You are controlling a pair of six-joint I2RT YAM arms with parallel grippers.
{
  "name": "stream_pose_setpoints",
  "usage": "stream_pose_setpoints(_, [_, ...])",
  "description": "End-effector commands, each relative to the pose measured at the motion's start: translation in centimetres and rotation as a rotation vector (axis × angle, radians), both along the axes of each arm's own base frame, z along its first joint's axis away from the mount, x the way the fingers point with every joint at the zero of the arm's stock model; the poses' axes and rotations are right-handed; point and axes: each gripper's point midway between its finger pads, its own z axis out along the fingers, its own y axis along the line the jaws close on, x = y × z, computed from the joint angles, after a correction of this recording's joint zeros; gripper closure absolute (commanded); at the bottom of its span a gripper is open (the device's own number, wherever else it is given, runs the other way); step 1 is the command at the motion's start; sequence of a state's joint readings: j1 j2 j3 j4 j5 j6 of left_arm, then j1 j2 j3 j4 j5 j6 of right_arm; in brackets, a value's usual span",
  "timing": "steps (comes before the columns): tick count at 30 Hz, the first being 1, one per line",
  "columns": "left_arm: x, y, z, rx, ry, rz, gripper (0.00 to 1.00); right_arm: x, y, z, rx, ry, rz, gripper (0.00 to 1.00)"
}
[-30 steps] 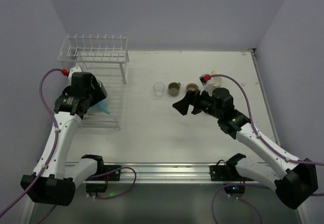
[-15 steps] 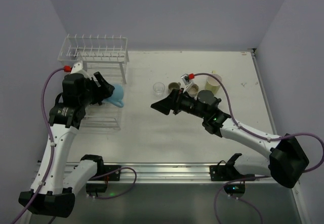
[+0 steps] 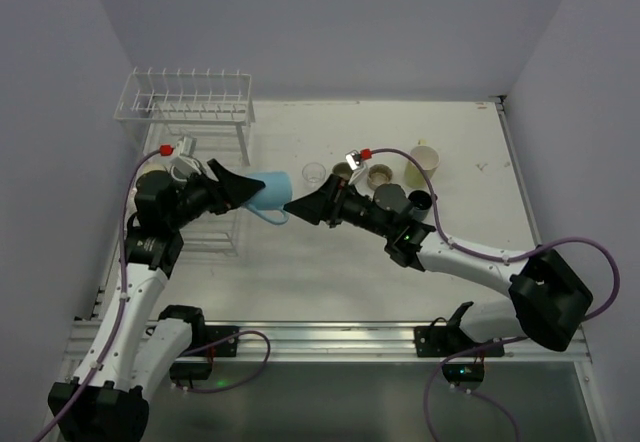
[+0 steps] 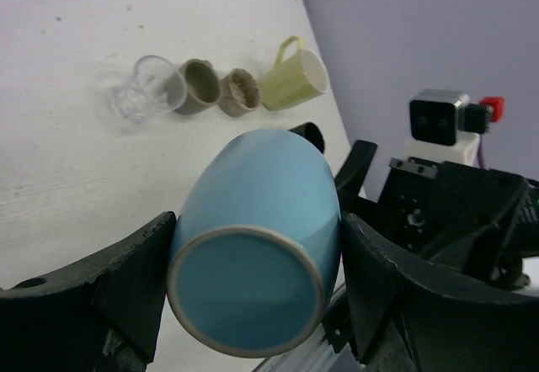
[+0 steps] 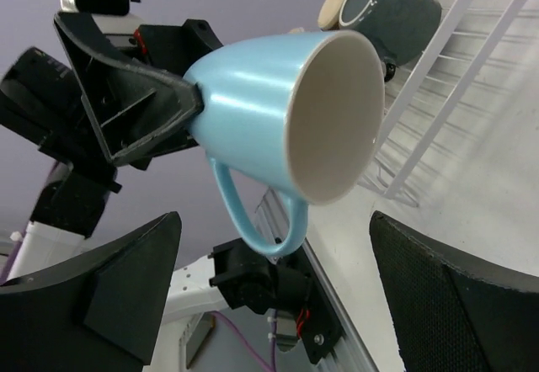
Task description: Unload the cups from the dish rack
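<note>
My left gripper (image 3: 248,188) is shut on a light blue mug (image 3: 270,190), held on its side in the air just right of the dish rack (image 3: 185,97). The left wrist view shows the mug's base (image 4: 246,292) pinched between both fingers (image 4: 135,271). The mug's white mouth (image 5: 333,115) faces my right gripper (image 3: 305,205), which stands open right in front of it without touching; the handle (image 5: 253,212) hangs down. On the table stand a clear glass (image 3: 314,173), a tan cup (image 3: 343,171), a speckled cup (image 3: 380,174), a pale yellow-green mug (image 3: 421,162) and a dark cup (image 3: 392,199).
The rack's lower grid tray (image 3: 215,230) lies under my left arm, near the left wall. The row of cups (image 4: 198,86) sits behind my right arm. The table's right edge (image 3: 520,182) runs past the yellow-green mug.
My left arm lifted the blue mug from over the rack tray and carried it right. My right gripper swung left from beside the cups to face the mug's mouth.
</note>
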State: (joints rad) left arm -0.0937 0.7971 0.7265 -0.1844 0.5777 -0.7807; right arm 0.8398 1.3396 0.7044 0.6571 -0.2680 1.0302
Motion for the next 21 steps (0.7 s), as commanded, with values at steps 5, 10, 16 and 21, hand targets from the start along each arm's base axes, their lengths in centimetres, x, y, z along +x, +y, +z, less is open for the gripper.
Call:
stream_pose_setpoints(5, [-4.0,-2.8,5.7,-0.199,-0.207,-0.224,1.00,0.5,-0.6,5.7,0.123,-0.141,-0.052,0.17])
stream_pose_setpoints(10, [-4.6,-3.1,5.2,-0.206,-0.187,-0.252,1.00,0.2,-0.3,7.1,0.136,-0.194,-0.020,0.36])
stream_pose_setpoints(16, [-4.9,-4.3,4.4,-0.209,-0.157,-0.297,1.00,-1.2,1.2,8.3,0.190,-0.236,0.096,0.42])
stream_pose_setpoints(21, [-4.9,-5.2,4.2,-0.211,-0.153,-0.308,0.86,-1.8,1.9,8.1,0.227,-0.211,0.127,0.67])
